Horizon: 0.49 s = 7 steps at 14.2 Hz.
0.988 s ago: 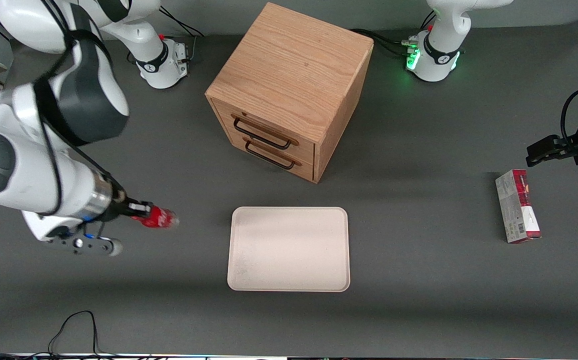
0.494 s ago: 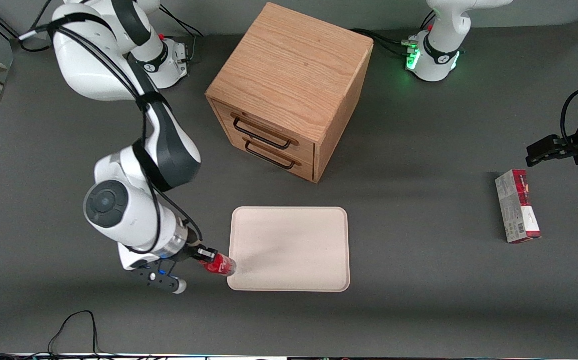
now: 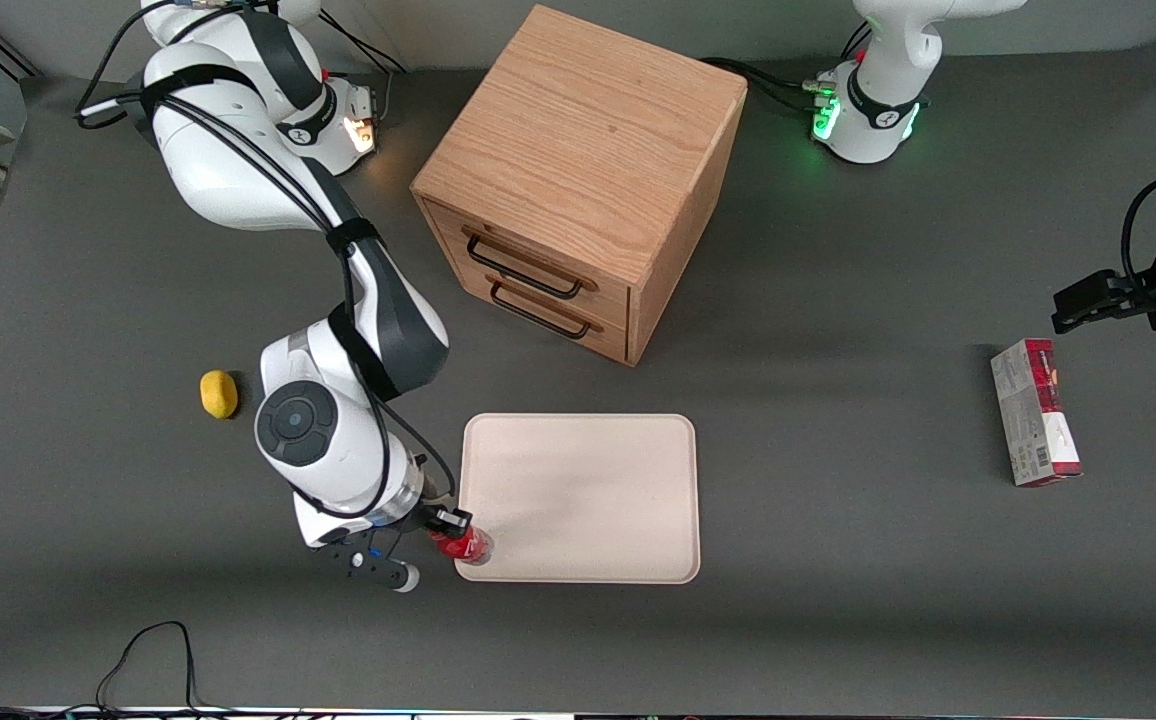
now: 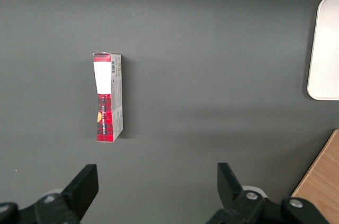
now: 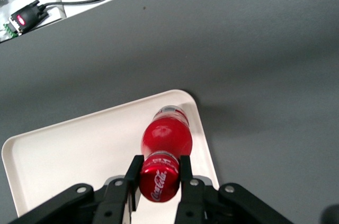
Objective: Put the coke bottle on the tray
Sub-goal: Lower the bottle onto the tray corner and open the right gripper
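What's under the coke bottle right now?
A corner of the tray lies under the coke bottle, which the gripper grips at the cap. The bottle covers its own base, so contact with the tray cannot be seen.

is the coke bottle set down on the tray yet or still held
Held: the gripper is shut on the small red-capped plastic coke bottle at its cap, over a corner of the flat cream tray. Whether it touches: cannot tell.

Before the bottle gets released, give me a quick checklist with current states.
1. Gripper fingers clamp the coke bottle at its cap: ok.
2. Bottle over the tray: ok, but only at the corner nearest the working arm and the front camera.
3. Bottle base resting on the tray: cannot tell.
4. Tray surface free of other objects: ok.
5. Lemon, drawer cabinet and carton away from the drop spot: ok.
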Available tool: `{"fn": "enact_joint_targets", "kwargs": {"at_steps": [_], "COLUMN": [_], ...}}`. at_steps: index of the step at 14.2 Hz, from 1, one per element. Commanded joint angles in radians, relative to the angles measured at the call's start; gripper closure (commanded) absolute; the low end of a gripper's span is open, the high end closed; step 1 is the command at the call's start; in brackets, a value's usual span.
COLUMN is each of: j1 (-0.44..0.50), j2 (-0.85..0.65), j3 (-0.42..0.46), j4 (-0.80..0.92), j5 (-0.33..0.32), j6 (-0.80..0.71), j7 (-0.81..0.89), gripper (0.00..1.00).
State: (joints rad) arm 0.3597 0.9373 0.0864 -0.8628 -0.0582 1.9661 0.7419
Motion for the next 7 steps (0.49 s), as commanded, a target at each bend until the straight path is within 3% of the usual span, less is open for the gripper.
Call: {"fn": "enact_joint_targets", "kwargs": {"at_steps": [1, 7], "j1": [0.018, 0.027], "j2": [0.02, 0.041], "j3": [-0.007, -0.007], "j4": [0.034, 0.031], "j5": [-0.022, -0.042], "j6": [0.0, 0.0], "j7": [0.031, 0.031], "gripper": [1.0, 1.0]}}
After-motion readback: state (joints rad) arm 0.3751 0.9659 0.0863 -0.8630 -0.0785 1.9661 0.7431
